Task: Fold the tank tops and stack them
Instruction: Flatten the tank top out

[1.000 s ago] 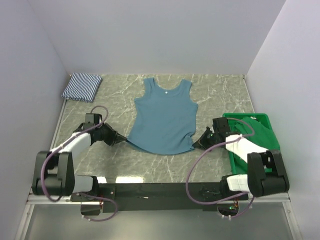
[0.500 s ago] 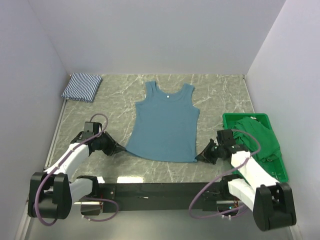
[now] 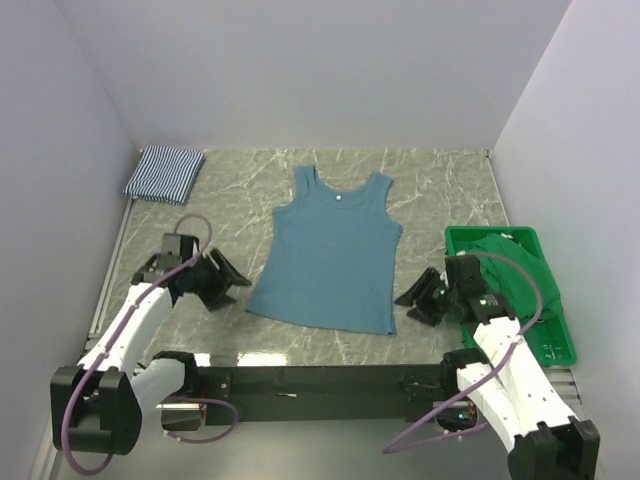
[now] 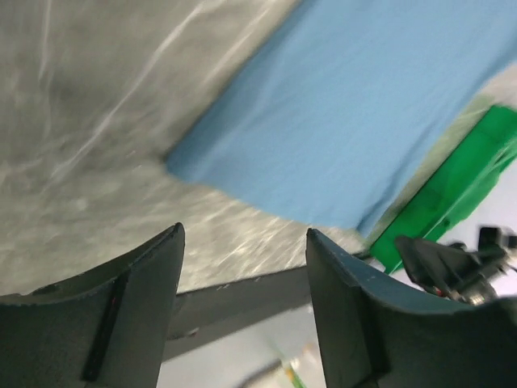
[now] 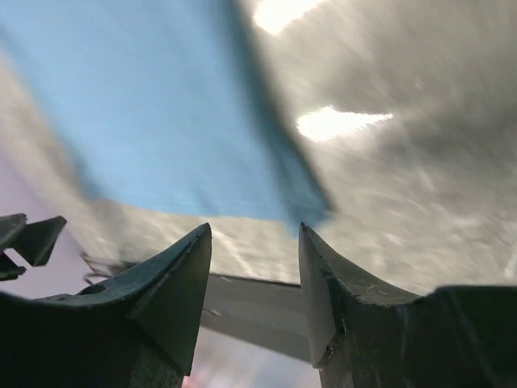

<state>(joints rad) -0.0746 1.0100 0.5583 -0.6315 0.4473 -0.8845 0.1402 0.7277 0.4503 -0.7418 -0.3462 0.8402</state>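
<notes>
Centre of marble table [image 3: 440, 190]: teal tank top [image 3: 330, 255], one item, spread flat, face up. Long axis runs near to far; neck and straps point at the far wall, hem at the arm bases. The hem sits slightly left of the neck, so the axis is a little skewed.

Far left corner: striped tank top [image 3: 165, 172], already folded into a small packet.

Left gripper [image 3: 228, 282]: just beside the left hem corner, fingers spread, nothing between them.

Right gripper [image 3: 413, 305]: just beside the right hem corner, fingers spread, empty.

Green crate [image 3: 497, 232]: right of the table, close behind the right arm, holding green cloth.

Hazards, judged:
- A pinch that catches only the top layer would let the garment open and bunch when lifted.
- Uneven lifting, added to the existing skew, would give a crooked fold.
- The right arm could knock the crate.
</notes>
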